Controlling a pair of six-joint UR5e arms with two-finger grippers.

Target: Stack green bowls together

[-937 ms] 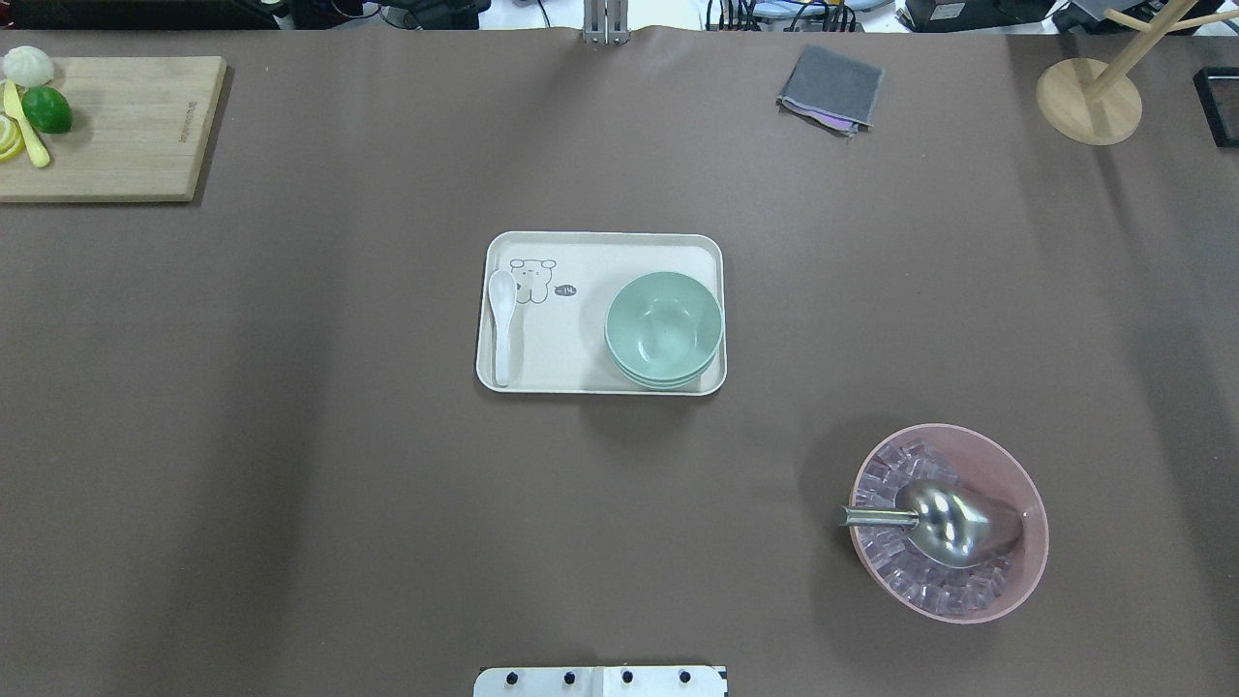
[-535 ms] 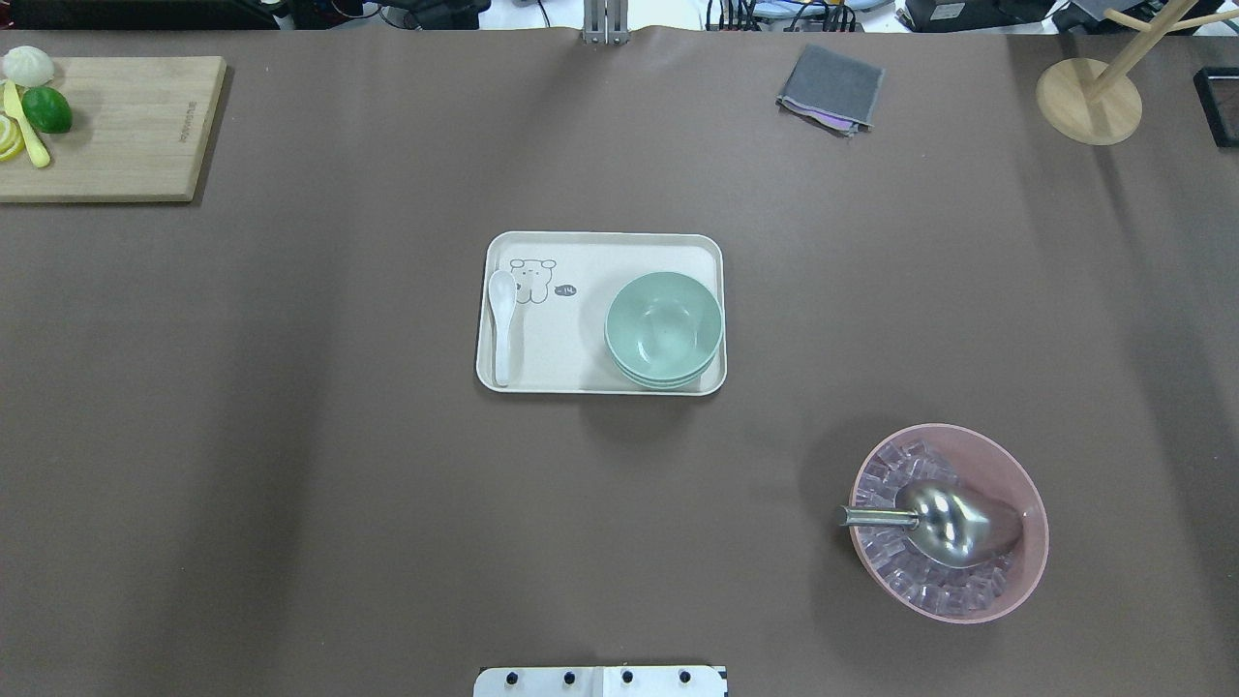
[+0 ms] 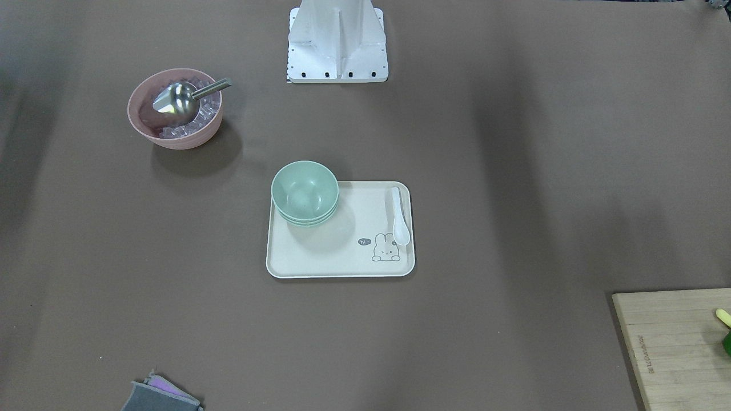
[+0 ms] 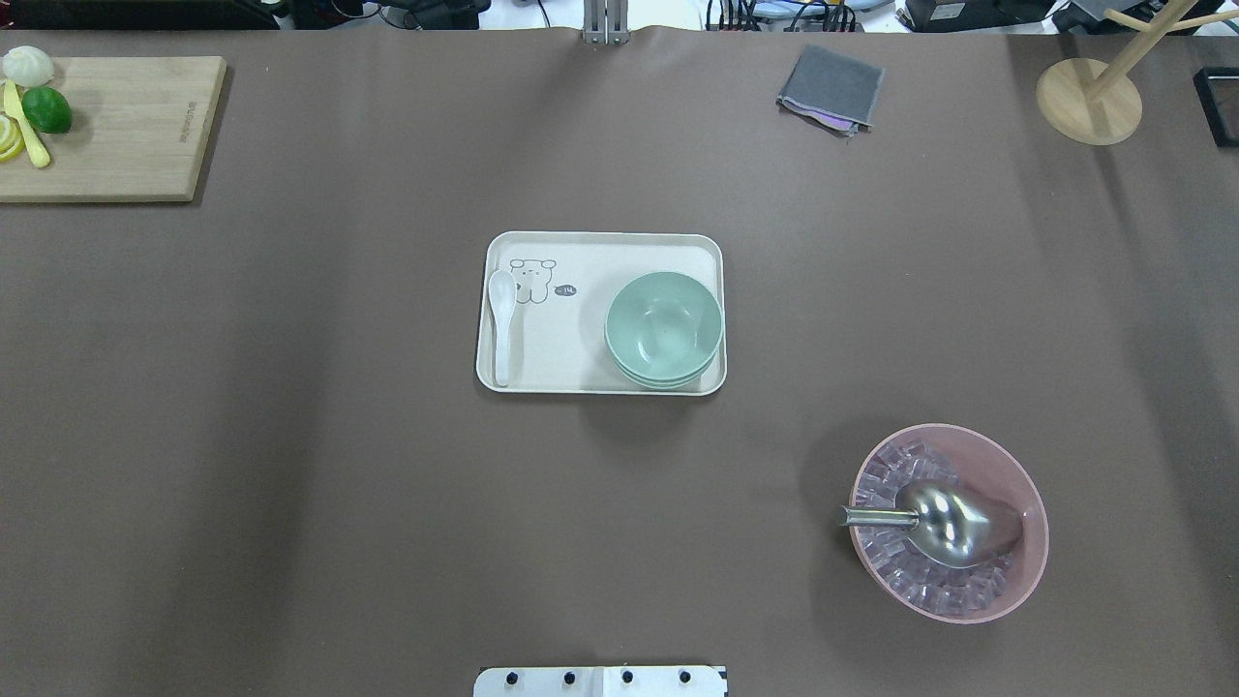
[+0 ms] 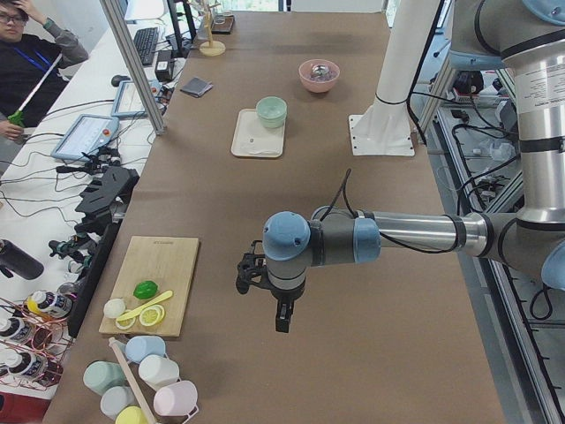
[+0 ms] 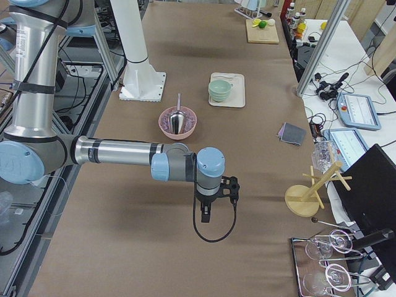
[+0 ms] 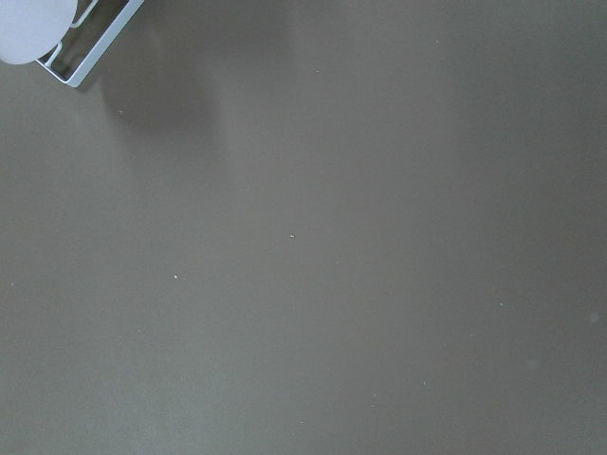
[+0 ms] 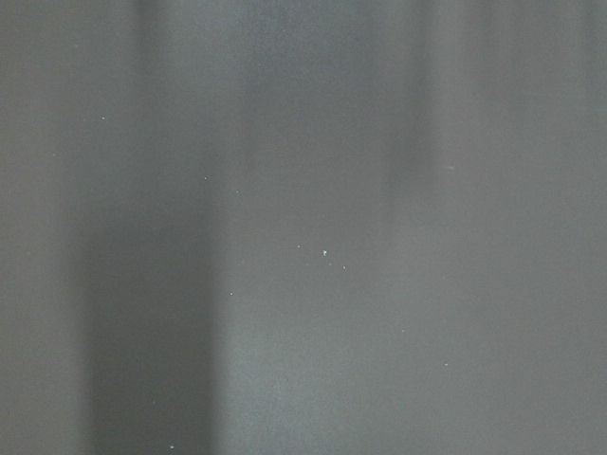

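Here's the picture: the green bowls [image 4: 664, 327] are nested into one stack, and from across the bench three rims show, one inside the next. The stack sits on the tray [image 4: 571, 373], at the end opposite the white spoon [image 4: 501, 324], tucked into the corner nearest the robot. No loose green bowl shows anywhere beside the tray or beyond it.

Both arms are well apart from the tray, out toward the two ends of the bench. The left fingers [image 5: 282, 316] hang over bare bench near the cutting board [image 5: 154, 283]; the right fingers [image 6: 205, 215] hang over bare bench on the other side, past the pink bowl [image 4: 1021, 479] with its ice and scoop. Only the side cameras catch them, so whether they're apart or together, I cannot tell. Nothing appears to be carried.

My call: the stacking looks complete, with nothing left but perhaps parking the arms.
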